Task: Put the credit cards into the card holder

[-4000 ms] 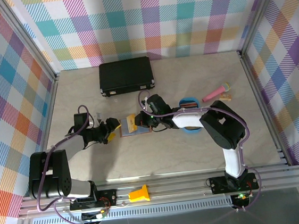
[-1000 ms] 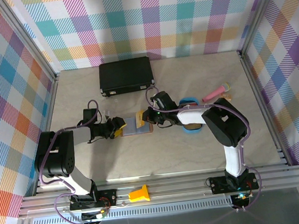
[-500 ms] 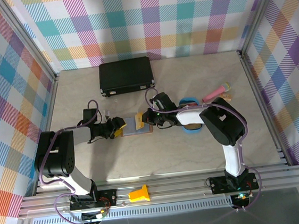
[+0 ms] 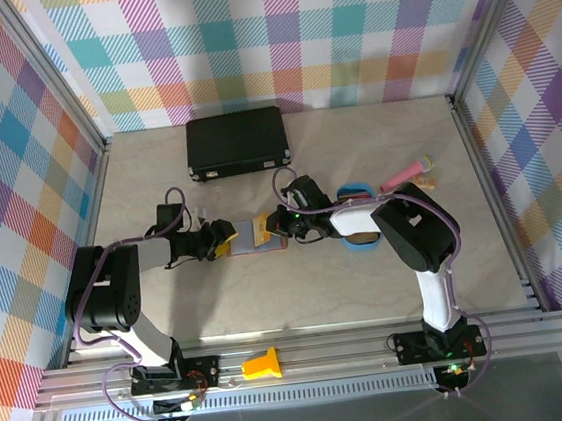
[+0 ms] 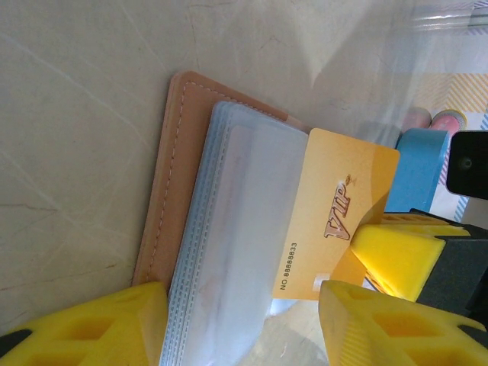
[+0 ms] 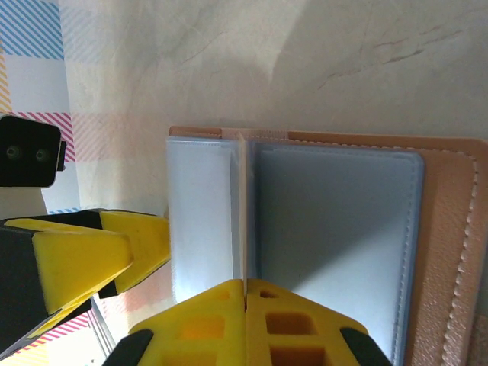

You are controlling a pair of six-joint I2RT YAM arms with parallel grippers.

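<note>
on the left of the top view, the left claw (image 4: pixel 226 238) lies low on the counter (image 4: pixel 319 287), pointing right. in its wrist view the left claw's yellow fingers (image 5: pixel 84 328) stand wide apart, holding nothing, with the near edge of the card holder (image 5: pixel 164 191) between them. the card holder lies open and flat near the middle of the counter, salmon leather underneath and bluish-grey pockets (image 5: pixel 229 244) facing up. an orange-yellow card (image 5: pixel 339 206) marked "vip" rests over the right part of those pockets. whether its edge sits inside a pocket, i cannot tell. the right claw (image 6: pixel 245 290) is closed narrow on this card. in the right wrist view the card's thin edge runs between the two nearly meeting fingers and along the line where two pocket leaves meet. further right, a blue tray (image 4: pixel 361 230) sits just behind the right arm, and a pink object (image 4: pixel 405 172) lies beyond it. a black case (image 4: pixel 238 143) lies at the back of the counter, well apart from the holder.
</note>
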